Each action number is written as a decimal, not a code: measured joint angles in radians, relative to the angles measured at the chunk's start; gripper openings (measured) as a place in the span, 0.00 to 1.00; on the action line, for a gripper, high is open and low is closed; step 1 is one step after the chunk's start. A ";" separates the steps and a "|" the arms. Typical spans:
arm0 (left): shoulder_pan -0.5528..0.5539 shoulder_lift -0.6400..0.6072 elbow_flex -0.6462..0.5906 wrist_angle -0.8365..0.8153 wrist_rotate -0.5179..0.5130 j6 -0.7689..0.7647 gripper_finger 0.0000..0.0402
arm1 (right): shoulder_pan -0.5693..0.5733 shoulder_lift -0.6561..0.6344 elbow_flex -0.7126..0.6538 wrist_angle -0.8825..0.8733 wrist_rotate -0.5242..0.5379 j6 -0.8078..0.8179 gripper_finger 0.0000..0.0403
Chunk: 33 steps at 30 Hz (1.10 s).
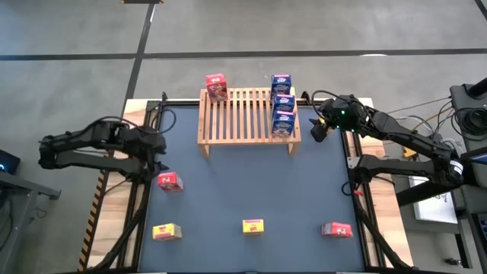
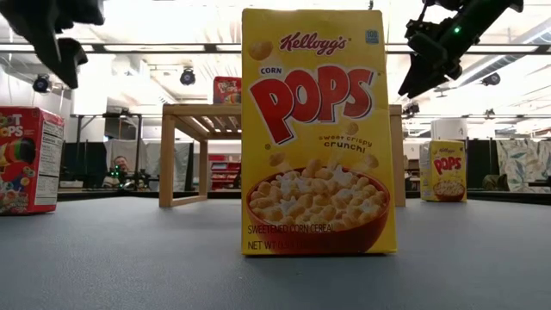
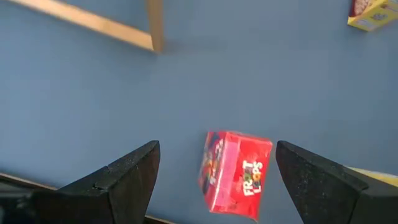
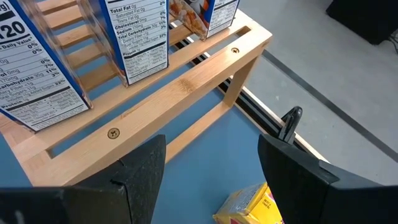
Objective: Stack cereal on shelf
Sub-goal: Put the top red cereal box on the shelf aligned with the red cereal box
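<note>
Left claw [image 1: 160,162] hangs at frame left, fingers apart, empty, just above a red box [image 1: 169,181] on the bench [image 1: 251,190]. Right claw [image 1: 318,125], apart too, sits right of the shelf [image 1: 243,114] at upper centre, which carries three blue boxes [image 1: 283,106] and one red [image 1: 216,86].

Both claws [image 1: 157,164] [image 1: 317,128] open, empty.

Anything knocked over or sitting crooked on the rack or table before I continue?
Nothing stands out. Three blue boxes stand in a row at the shelf's right end, one red box at its back left. The loose boxes on the table look undamaged; nothing spilled.
</note>
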 joint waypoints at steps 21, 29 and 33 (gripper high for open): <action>0.000 -0.050 -0.070 0.069 0.064 -0.021 0.76 | 0.000 0.000 0.000 0.000 0.000 0.001 0.61; 0.000 -0.058 -0.070 0.067 0.068 -0.025 0.76 | 0.000 0.000 0.000 0.000 0.000 0.003 0.61; 0.000 -0.051 -0.078 0.057 0.072 -0.043 0.76 | 0.000 0.000 0.000 0.000 0.000 0.012 0.61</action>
